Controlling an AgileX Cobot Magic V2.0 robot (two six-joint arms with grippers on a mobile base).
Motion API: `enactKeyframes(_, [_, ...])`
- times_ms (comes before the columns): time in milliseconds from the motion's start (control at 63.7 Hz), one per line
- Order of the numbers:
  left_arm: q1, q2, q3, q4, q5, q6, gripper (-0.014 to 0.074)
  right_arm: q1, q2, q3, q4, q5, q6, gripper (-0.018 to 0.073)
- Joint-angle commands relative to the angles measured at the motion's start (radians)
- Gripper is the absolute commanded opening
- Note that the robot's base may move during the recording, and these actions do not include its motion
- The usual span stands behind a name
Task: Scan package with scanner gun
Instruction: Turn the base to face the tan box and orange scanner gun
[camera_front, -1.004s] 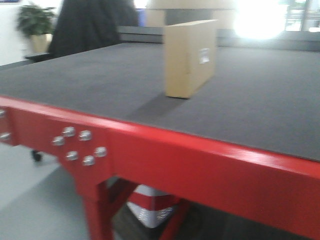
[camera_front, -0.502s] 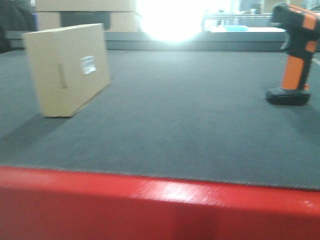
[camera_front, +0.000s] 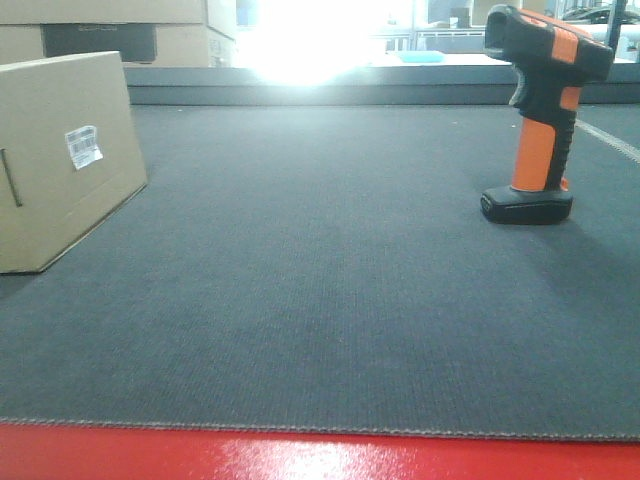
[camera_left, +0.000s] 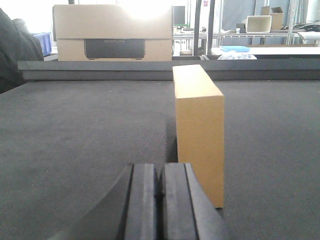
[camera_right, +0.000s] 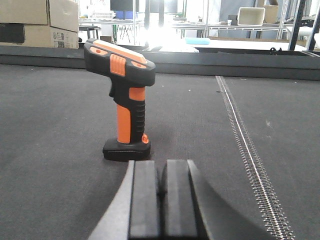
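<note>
The package (camera_front: 60, 160) is a plain tan cardboard box standing upright on the grey mat at the left, with a small white barcode sticker (camera_front: 83, 146) on the face turned toward the scanner. From the left wrist view the package (camera_left: 199, 125) shows its narrow edge, just ahead and slightly right of my left gripper (camera_left: 160, 172), which is shut and empty. The scanner gun (camera_front: 540, 115) stands upright on its flat black foot at the right. In the right wrist view the scanner gun (camera_right: 125, 100) is a short way ahead and left of my right gripper (camera_right: 162, 167), also shut and empty.
The grey mat (camera_front: 320, 300) ends at a red table edge (camera_front: 320, 455) near the camera. Beyond the far rail stand cartons with a dark panel (camera_left: 114, 32). A stitched seam (camera_right: 245, 145) runs along the mat right of the scanner gun. Strong glare whitens the background.
The front view has swung to the right: the package slid from the centre to the left edge and the scanner gun came into view at the right. Neither object itself appears moved.
</note>
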Motion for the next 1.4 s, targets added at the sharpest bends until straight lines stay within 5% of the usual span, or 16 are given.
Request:
enactKeyframes(0, [-0.002, -0.003, -0.004, 0.000, -0.014, -0.005, -0.0111, 0.006, -0.003, 0.000, 0.003, -0.017, -0.008, -0.0154])
enactKeyframes(1381, [-0.002, -0.003, -0.004, 0.000, -0.061, -0.005, -0.0111, 0.006, -0.003, 0.000, 0.003, -0.067, -0.008, -0.0154])
